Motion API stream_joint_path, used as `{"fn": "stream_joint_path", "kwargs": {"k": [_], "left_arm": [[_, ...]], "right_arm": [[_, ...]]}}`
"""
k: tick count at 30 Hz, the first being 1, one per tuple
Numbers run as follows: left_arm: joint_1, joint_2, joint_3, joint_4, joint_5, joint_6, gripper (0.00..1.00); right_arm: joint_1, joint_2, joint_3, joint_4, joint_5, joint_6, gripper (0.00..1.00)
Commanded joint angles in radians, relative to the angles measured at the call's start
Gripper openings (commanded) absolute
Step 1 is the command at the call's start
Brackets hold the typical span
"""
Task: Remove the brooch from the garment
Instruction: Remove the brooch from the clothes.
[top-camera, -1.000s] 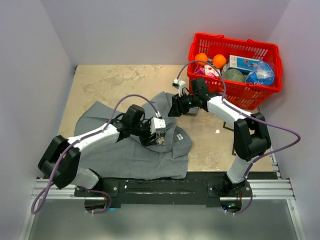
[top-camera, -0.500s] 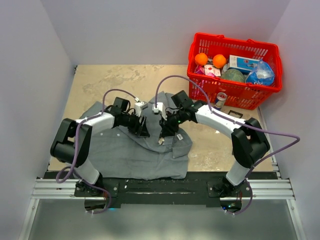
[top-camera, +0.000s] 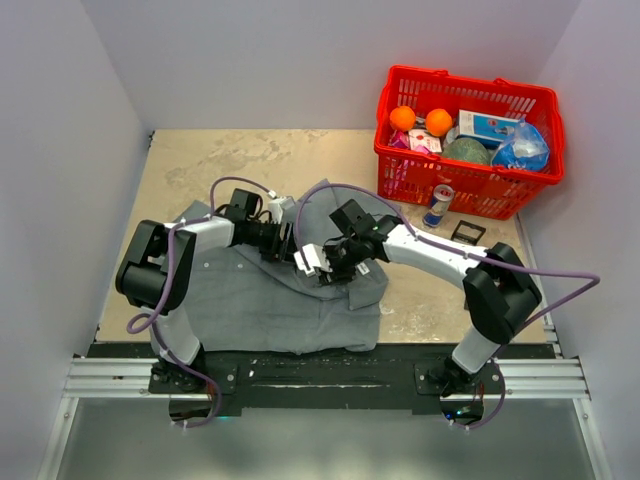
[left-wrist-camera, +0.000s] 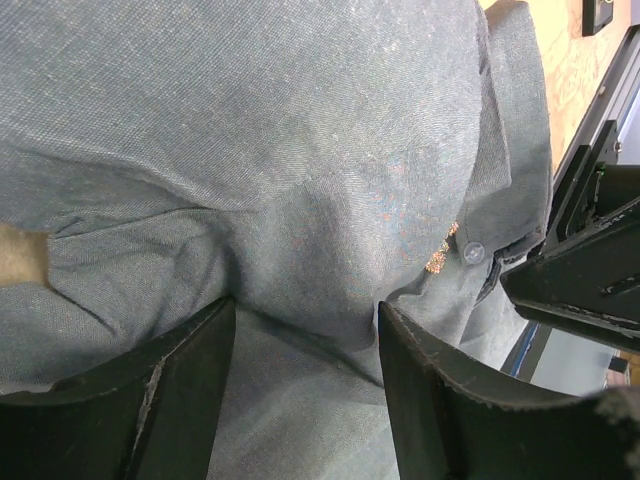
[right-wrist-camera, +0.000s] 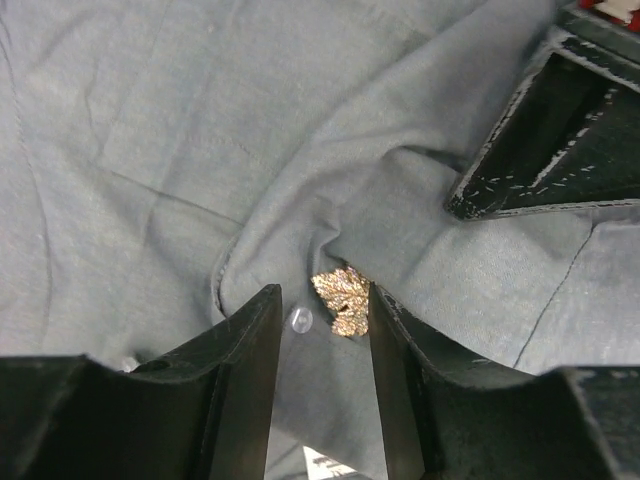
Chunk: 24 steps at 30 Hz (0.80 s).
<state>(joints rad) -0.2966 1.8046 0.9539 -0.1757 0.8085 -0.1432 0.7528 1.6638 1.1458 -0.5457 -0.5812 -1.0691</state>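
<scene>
The garment (top-camera: 250, 315) is lying spread on the table (top-camera: 200, 160) just beyond the arm bases. Its right front is bunched into folds where the two arms are meeting.

A second ago the right arm was reaching away toward the foot of the basket, and the left arm was the one lying over the shirt front. Now the right gripper (right-wrist-camera: 320, 300) is hovering low over the cloth. Its jaws are standing apart, one on either side of the brooch (right-wrist-camera: 340, 290), and are not touching it. The brooch is sitting as a small glittering gold cluster in a crease, still fastened to the fabric just beside a small white button (right-wrist-camera: 300, 320).

The left gripper (left-wrist-camera: 305, 325) has turned at the fold, just left of the right one. It is resting on the cloth with its jaws spread and a ridge of shirt rising into the gap. From its wrist view the brooch (left-wrist-camera: 437, 258) is peeping out at the placket edge.

The swap suggests the left arm is now steadying the fabric while the right lines up to close on the brooch. The pluck itself is not yet made.

Farther back, a can (top-camera: 437, 205) is standing in front of the red basket (top-camera: 500, 195), well apart from the work.
</scene>
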Motion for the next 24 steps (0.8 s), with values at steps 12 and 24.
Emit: {"fn": "stream_joint_path", "kwargs": {"k": [12, 24], "left_arm": [[0.013, 0.007, 0.013, 0.033, 0.014, -0.019, 0.64], [0.013, -0.001, 0.0, 0.036, 0.015, -0.018, 0.63]], "right_arm": [[0.016, 0.051, -0.038, 0.084, 0.113, -0.169, 0.43], [0.036, 0.096, -0.02, 0.139, 0.121, -0.112, 0.32]]}}
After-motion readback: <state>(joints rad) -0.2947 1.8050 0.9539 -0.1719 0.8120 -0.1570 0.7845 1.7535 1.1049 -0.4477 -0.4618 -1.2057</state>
